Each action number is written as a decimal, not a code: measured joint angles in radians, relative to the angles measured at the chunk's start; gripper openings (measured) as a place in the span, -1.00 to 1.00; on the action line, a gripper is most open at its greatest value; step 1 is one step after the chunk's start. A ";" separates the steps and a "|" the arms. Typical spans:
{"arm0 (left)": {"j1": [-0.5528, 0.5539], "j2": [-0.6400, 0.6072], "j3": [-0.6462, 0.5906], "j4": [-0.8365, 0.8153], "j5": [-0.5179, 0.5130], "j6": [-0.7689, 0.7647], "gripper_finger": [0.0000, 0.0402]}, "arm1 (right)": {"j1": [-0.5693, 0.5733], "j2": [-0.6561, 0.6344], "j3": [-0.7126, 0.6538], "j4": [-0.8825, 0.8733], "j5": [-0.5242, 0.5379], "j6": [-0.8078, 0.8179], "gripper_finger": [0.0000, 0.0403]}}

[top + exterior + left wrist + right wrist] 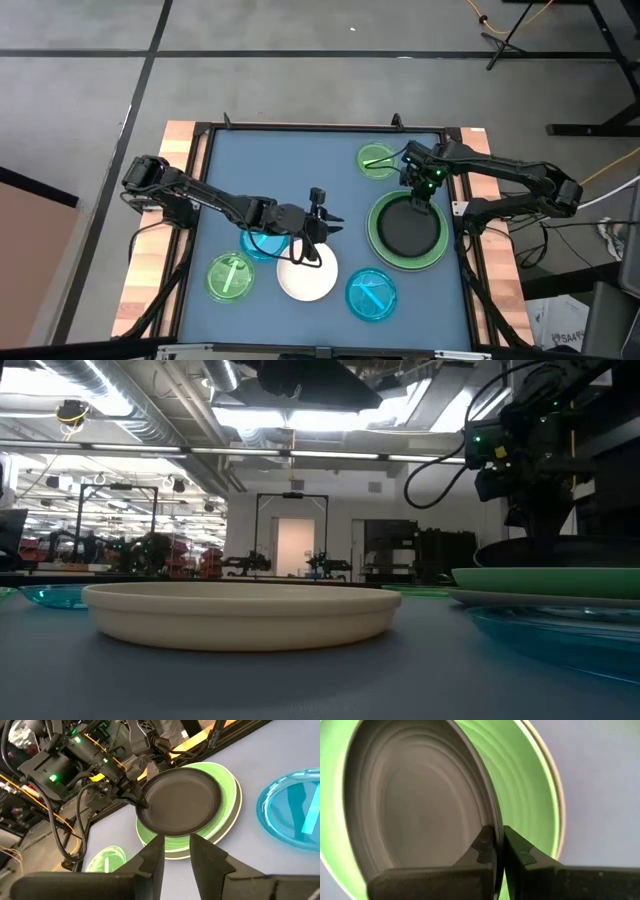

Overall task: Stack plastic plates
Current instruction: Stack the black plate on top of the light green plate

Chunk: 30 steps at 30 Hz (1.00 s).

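Black plate [408, 228] on large light green plate [438, 255] at table's right side, rim pinched by right gripper [413, 196]; left gripper [322, 225], fingers narrowly apart, empty above white plate [306, 277]; no readable writing on the table.

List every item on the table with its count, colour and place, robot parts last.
Black plate: one, black, on the large green plate, its rim pinched by the right tool.
Large green plate: one, light green, right side of the table, on a grey plate.
Grey plate: one, only its rim shows under the large green one.
White plate: one, near the front centre.
Small green plates: two, front left and back right.
Small blue plates: two, front right and centre left.
Table: one, blue top.
Left tool: above the table centre, holds nothing.
Right tool: shut on the black plate.
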 joint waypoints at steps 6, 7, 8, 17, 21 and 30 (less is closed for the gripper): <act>0.000 0.000 0.000 0.000 0.000 -0.013 -0.58 | 0.000 0.000 0.000 0.007 0.028 0.000 -0.96; 0.000 0.000 0.000 0.000 0.000 -0.013 -0.58 | 0.000 0.000 0.000 0.009 0.029 0.000 -0.96; 0.000 0.000 0.000 0.000 0.000 -0.013 -0.58 | 0.000 0.000 0.000 0.012 0.029 0.000 -0.96; 0.000 0.000 0.000 0.000 0.000 -0.016 -0.58 | 0.000 0.000 0.000 0.024 0.031 0.000 -0.96; 0.001 0.000 0.000 -0.001 0.000 -0.042 -0.58 | 0.000 0.000 -0.001 0.025 0.042 0.000 -0.82; 0.027 0.000 0.000 -0.099 0.000 -0.190 -0.58 | 0.000 0.001 -0.001 0.025 0.038 0.000 -0.48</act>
